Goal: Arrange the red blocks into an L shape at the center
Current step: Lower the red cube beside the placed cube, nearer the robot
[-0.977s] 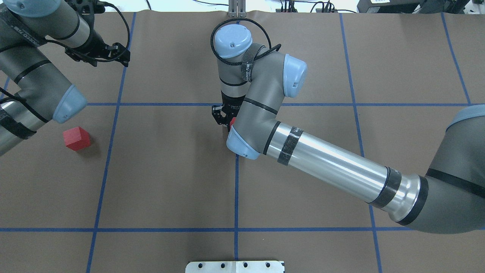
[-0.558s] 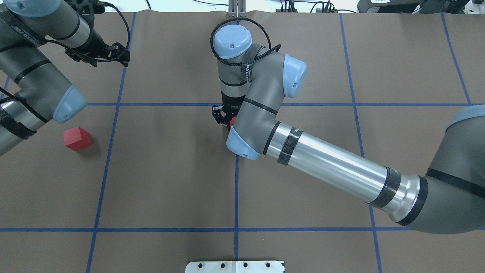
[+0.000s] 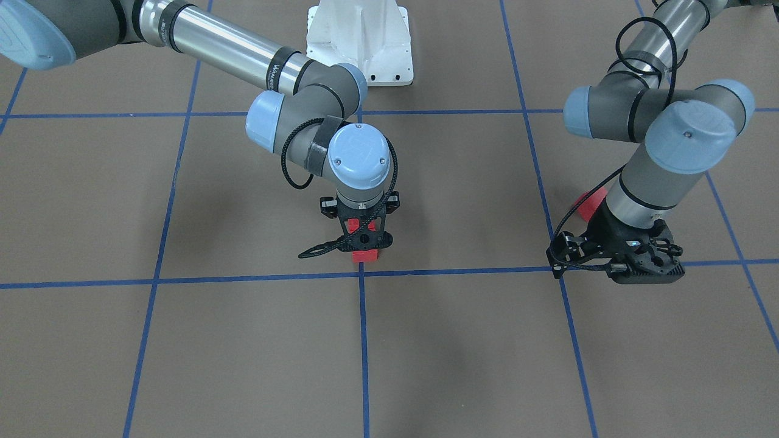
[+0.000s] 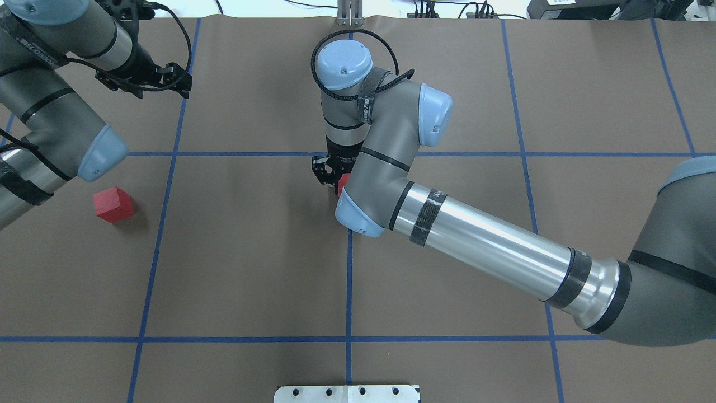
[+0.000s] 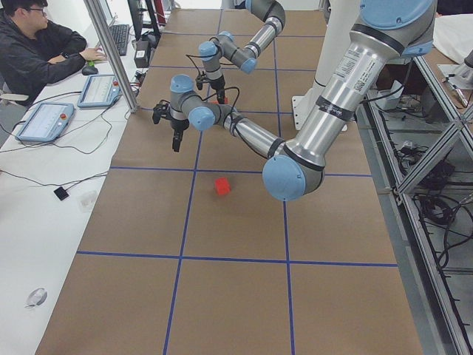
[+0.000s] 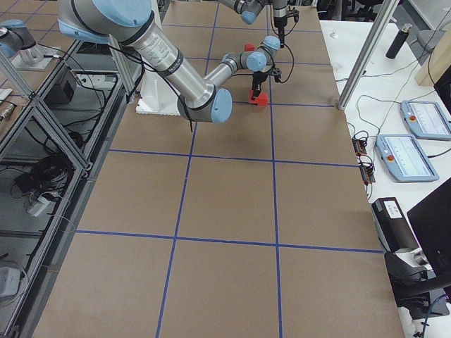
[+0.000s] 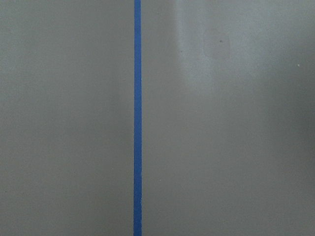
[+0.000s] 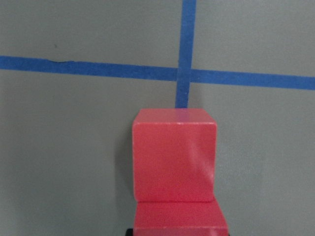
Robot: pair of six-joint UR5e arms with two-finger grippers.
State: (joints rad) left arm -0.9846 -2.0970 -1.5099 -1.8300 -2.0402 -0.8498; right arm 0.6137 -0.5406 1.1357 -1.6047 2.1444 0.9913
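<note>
While the right gripper (image 3: 367,243) hung over two touching red blocks (image 8: 174,155) just beside the center (image 8: 183,74), its fingers held one of them.

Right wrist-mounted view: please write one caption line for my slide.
A red block just below the blue tape crossing, seen from above.

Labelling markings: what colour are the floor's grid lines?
Blue; the grid lines show best in the right wrist view.

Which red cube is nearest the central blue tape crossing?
The small matte red cube under the right gripper, just short of the blue tape crossing; the lone red cube lies in the next grid square.
</note>
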